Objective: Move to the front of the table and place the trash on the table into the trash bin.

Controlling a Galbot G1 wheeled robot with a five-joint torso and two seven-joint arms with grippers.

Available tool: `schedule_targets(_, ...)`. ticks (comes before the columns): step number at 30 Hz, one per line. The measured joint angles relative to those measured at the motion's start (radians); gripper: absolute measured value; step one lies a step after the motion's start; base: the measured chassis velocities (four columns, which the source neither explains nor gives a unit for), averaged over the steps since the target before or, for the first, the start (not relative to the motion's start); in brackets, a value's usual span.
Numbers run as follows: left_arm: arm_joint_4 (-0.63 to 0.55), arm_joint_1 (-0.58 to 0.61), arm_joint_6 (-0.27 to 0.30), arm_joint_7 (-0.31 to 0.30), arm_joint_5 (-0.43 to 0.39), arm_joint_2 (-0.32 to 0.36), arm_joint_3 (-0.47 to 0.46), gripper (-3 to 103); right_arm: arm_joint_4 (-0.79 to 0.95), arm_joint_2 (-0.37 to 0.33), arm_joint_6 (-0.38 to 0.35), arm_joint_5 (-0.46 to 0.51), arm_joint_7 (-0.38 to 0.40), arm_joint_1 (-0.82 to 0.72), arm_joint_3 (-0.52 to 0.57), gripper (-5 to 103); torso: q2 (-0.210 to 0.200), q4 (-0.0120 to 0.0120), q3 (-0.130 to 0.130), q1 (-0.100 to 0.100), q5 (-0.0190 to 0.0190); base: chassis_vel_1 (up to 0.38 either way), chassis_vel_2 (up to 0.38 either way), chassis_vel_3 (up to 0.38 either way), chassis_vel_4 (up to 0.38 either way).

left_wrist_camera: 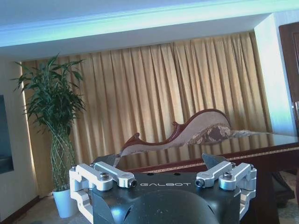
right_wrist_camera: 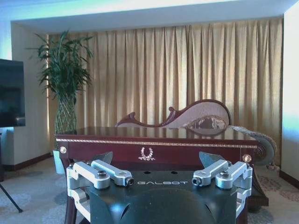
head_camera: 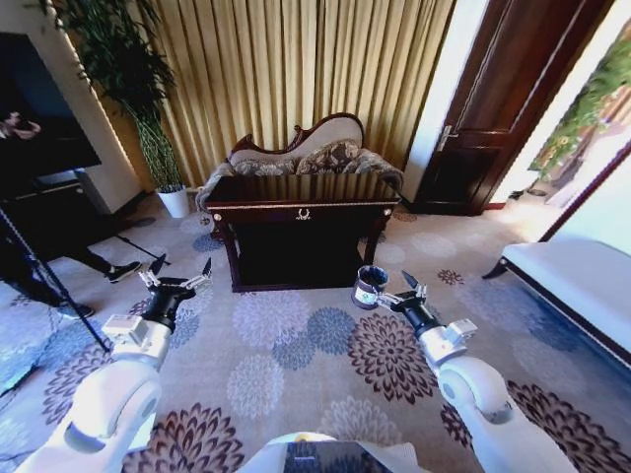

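The table (head_camera: 301, 212) stands ahead at mid-room, long axis running across the view, front rail with gold ornament (head_camera: 303, 214) facing the robot; a chaise (head_camera: 306, 153) sits behind it. The trash bin (head_camera: 370, 286) stands upright on the carpet (head_camera: 296, 365) near the table's front right leg, just beside the right gripper (head_camera: 412, 287). Left gripper (head_camera: 178, 273) hovers over the carpet. Both grippers' fingers are spread, holding nothing.
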Motion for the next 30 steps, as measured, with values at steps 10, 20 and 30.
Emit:
schedule_targets(10,0.012,0.001,-0.043,-0.006,-0.047,0.004,0.017,100,-0.026,0.018,0.033,-0.020,-0.022,0.005,0.000,100,-0.001,-0.0001,0.000,0.001,0.0010,0.058,-0.041,-0.051,0.041)
schedule_targets(20,0.002,0.013,-0.070,-0.016,-0.070,-0.016,0.032,100,-0.045,0.033,0.123,-0.048,-0.022,0.004,-0.004,100,0.000,0.0002,0.000,0.000,0.0002,0.000,0.000,0.000,0.000)
schedule_targets(30,-0.003,0.014,-0.073,-0.022,-0.070,-0.017,0.033,100,-0.049,0.036,0.132,-0.051,-0.017,0.005,-0.006,100,0.000,0.0002,0.000,0.000,0.0002,0.000,0.000,0.000,0.000)
